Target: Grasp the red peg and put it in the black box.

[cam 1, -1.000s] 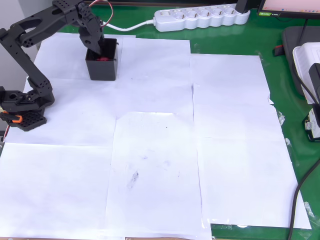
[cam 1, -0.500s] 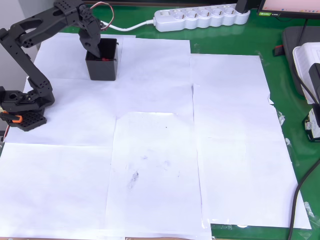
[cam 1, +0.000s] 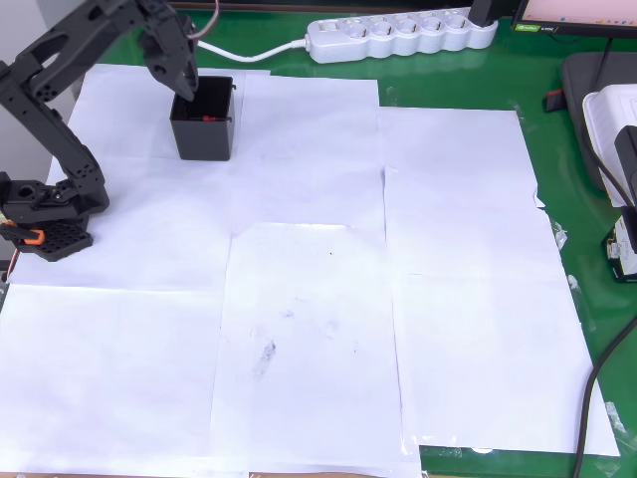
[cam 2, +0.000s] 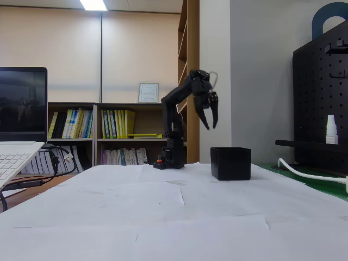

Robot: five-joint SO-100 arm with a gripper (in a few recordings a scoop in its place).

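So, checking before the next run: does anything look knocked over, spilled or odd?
Nothing stands out. The box stands upright on the paper with the peg inside. The gripper hangs open above it, touching nothing. The paper sheets lie flat, only faintly smudged.

A: Any readable text? Labels, brands, numbers?
B: None. Framed certificate (cam 2: 148, 92) on the bookshelf, 9 o'clock of the arm, is too small to read.
A: Book spines (cam 2: 89, 124)?
B: Blurred. White bottle (cam 2: 331, 129) at 3 o'clock has no legible label. Power strip (cam 1: 402, 33) at 12 o'clock shows no markings.
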